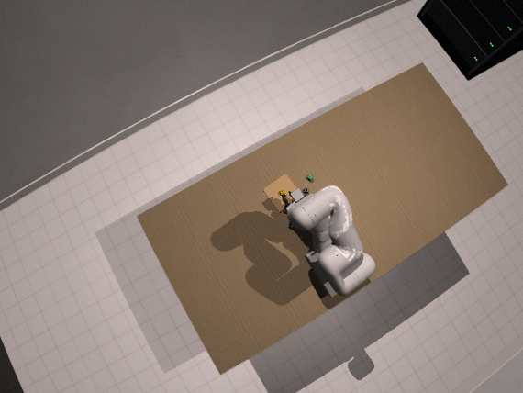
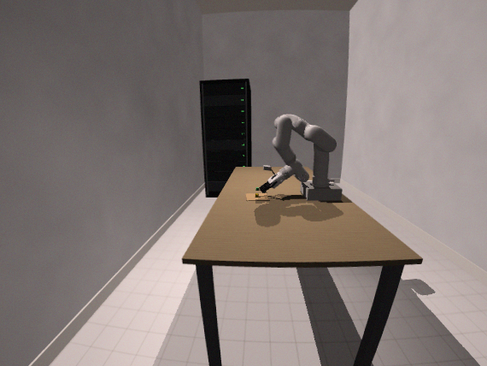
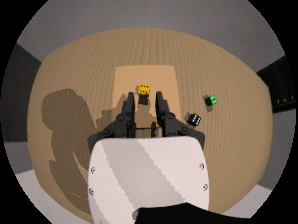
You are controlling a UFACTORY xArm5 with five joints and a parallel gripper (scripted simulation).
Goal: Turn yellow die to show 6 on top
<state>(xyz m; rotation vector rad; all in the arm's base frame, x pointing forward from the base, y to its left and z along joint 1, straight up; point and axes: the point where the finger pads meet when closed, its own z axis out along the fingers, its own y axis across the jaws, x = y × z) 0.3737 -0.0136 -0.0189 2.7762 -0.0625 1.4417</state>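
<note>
The yellow die (image 1: 282, 192) (image 2: 256, 195) (image 3: 143, 90) lies on the tan mat (image 1: 274, 185) (image 2: 249, 197) (image 3: 125, 79), near the mat's middle in the wrist view. My gripper (image 3: 145, 98) (image 1: 285, 198) (image 2: 261, 188) is tilted down towards the mat, just short of the die. Its fingers are partly open, with nothing between them, and the die sits just beyond the fingertips. A green die (image 1: 310, 177) (image 3: 210, 100) and a black die (image 1: 306, 190) (image 3: 193, 119) lie on the table to the right of the mat. Pips show on the faces of the yellow and black dice in the wrist view.
The robot's base (image 1: 344, 271) (image 2: 322, 191) stands at the table's near long edge, close behind the mat. A black server rack (image 1: 477, 32) (image 2: 225, 137) stands on the floor beyond the table's end. The arm's shadow falls on the table beside the mat.
</note>
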